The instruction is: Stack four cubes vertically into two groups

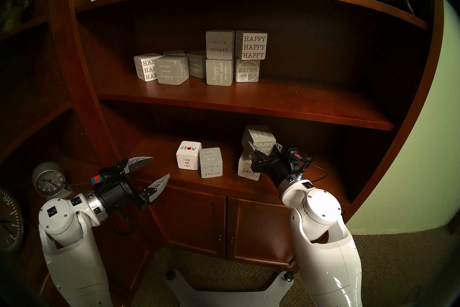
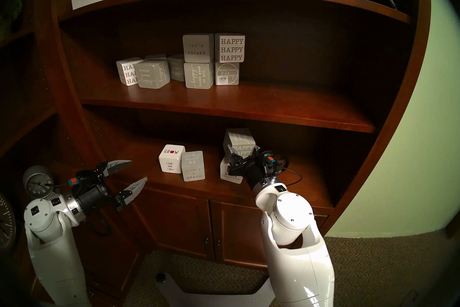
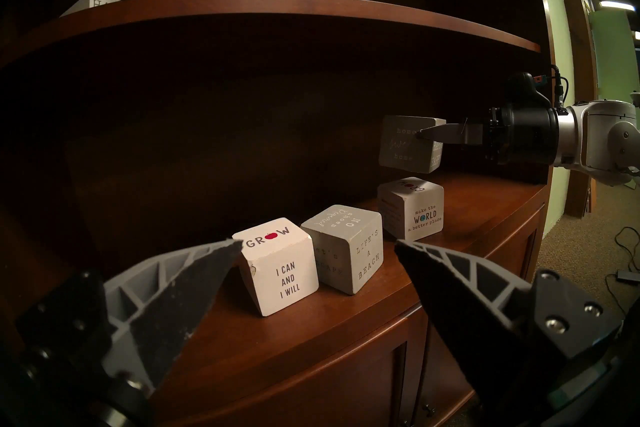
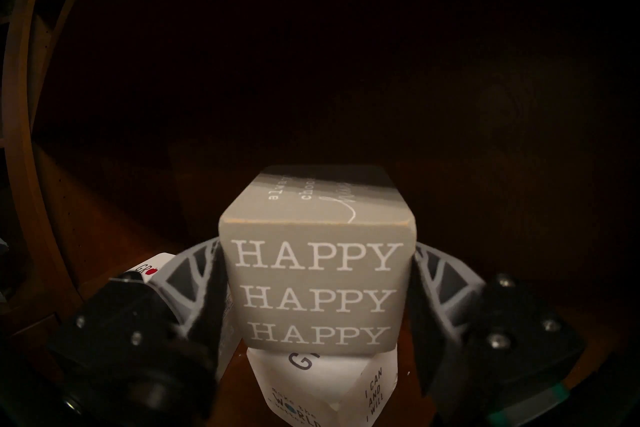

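Right gripper [image 4: 317,280] hides part of the white GROW cube [image 3: 412,213] beneath it; clamped on grey HAPPY cube [image 4: 317,291], held clear above. Left gripper [image 1: 151,170] wide, empty, second GROW cube [image 1: 188,155] and LIFE'S A BEACH cube [image 1: 211,162] just ahead.

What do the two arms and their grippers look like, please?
Both arms have glossy white shells, a silver wrist ring and a black wrist body carrying an orange-and-teal connector with a thin black cable. The left gripper and right gripper have pointed grey fingers with triangular ribbing and dark inner pads.
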`<state>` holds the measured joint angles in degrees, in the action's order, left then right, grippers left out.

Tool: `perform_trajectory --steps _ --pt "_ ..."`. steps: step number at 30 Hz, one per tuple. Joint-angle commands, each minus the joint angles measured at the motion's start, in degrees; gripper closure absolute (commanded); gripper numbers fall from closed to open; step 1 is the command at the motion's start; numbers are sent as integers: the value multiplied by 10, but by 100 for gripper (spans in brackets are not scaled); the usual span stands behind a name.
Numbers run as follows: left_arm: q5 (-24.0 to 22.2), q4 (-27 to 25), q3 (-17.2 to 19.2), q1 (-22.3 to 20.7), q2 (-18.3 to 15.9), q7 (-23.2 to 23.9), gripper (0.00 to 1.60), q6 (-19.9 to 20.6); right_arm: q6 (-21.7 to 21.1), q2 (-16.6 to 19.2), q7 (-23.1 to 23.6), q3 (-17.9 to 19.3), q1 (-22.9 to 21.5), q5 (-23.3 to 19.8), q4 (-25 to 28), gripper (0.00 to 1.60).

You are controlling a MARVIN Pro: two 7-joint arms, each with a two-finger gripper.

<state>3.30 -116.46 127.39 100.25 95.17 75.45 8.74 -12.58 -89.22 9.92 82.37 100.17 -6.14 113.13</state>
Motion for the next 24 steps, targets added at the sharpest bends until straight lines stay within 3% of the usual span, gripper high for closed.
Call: perform_trajectory --steps 1,8,17,21,24 --pt "-2 -7 -1 1 -1 -1 0 0 2 -2 0 -7 5 0 13 112" --pt "-2 -7 -1 1 -1 -1 0 0 5 -1 1 -9 3 1 8 110" --pt "-2 -7 -1 1 -1 -1 0 0 -12 -3 3 -7 -3 -2 -2 96" --pt "-2 -7 -1 1 -1 -1 0 0 -12 -2 4 -6 -2 -2 -5 81" --pt "-2 -7 -1 1 -1 -1 0 0 -11 -2 5 -5 -2 -2 -7 57"
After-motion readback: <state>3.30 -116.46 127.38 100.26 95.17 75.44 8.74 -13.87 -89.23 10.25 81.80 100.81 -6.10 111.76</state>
